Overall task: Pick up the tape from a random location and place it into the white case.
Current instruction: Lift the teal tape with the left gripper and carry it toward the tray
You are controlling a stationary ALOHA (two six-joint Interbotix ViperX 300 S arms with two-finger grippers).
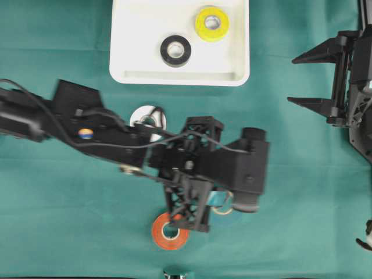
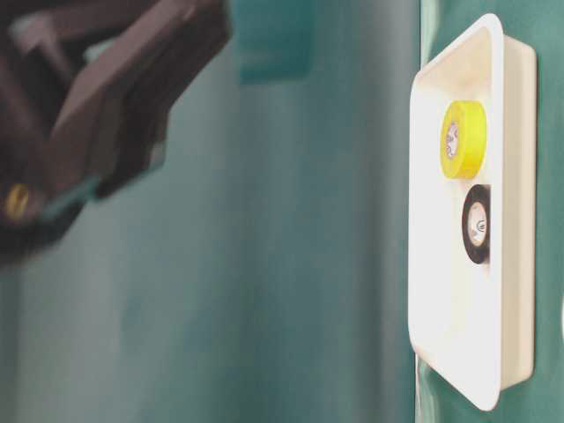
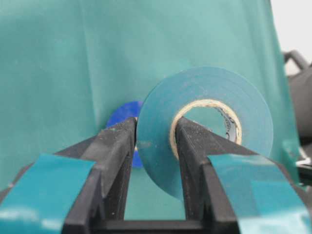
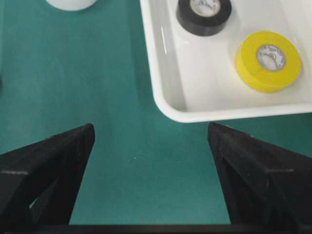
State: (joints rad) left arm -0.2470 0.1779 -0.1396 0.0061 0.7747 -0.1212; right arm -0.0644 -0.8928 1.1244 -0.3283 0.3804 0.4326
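Left end effector (image 3: 155, 146) clenched through the core of a teal tape roll (image 3: 204, 122), lower centre | white case (image 1: 128, 58) at top, its destination | right end effector (image 4: 151, 180) held open, idle

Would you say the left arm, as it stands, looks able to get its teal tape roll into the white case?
Probably yes. The left gripper is clamped on the teal tape roll, and bare cloth lies between it and the white case, which has free floor beside the black roll and yellow roll.

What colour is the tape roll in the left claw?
Teal, close to the cloth's colour: the tape roll in the left claw shows best in the left wrist view.
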